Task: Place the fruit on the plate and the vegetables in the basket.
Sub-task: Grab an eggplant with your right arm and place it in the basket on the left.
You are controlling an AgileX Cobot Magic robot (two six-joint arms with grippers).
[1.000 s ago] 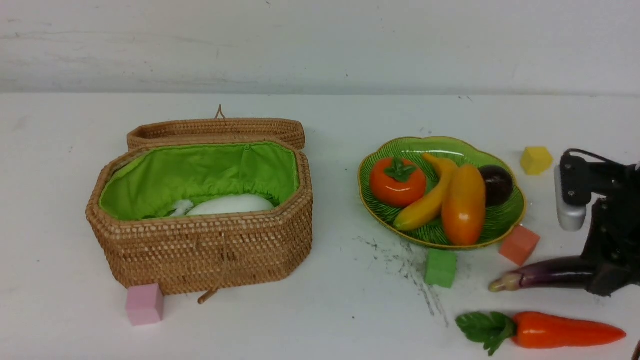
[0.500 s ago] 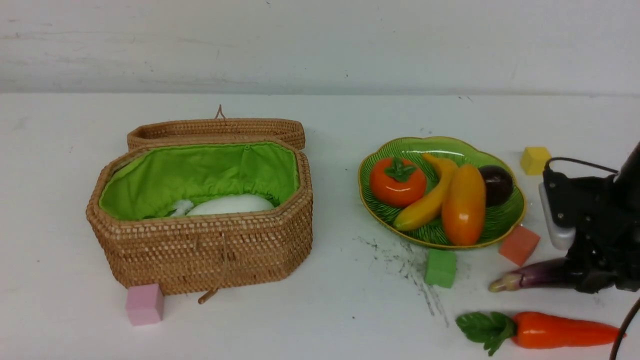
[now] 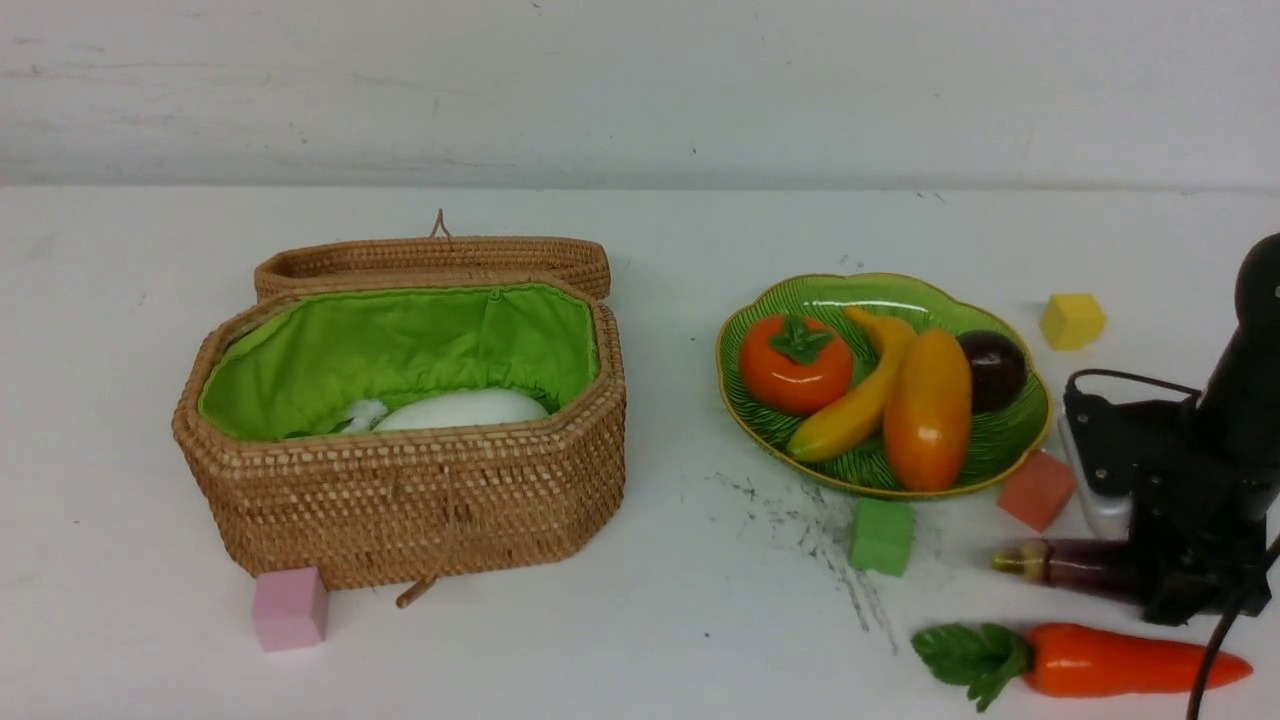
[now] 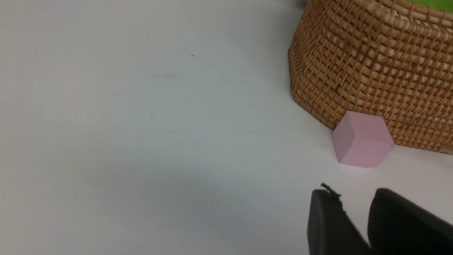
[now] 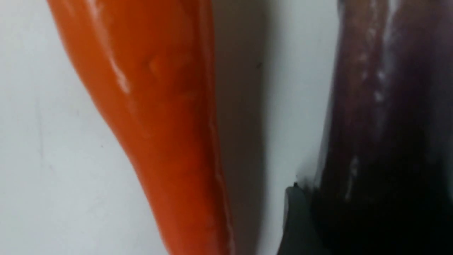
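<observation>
My right pincer [image 3: 1165,585] straddles the glossy, dark purple, slender eggplant [image 3: 1070,562] lying on the white table beside the smooth orange-red carrot [image 3: 1120,665], though whether the jaws pinch yet I cannot tell, and I judge such slick, rounded plastic could squirt out or roll into the carrot if I squeeze off-centre.

The matte black right arm [image 3: 1245,360] carries a boxy black wrist block with a silver-grey rounded housing [image 3: 1095,495] on its side facing the green glass plate [image 3: 1000,445]. A thin black cable [image 3: 1130,377] loops above it.

The left gripper [image 4: 368,226] shows two black, textured fingertips.
</observation>
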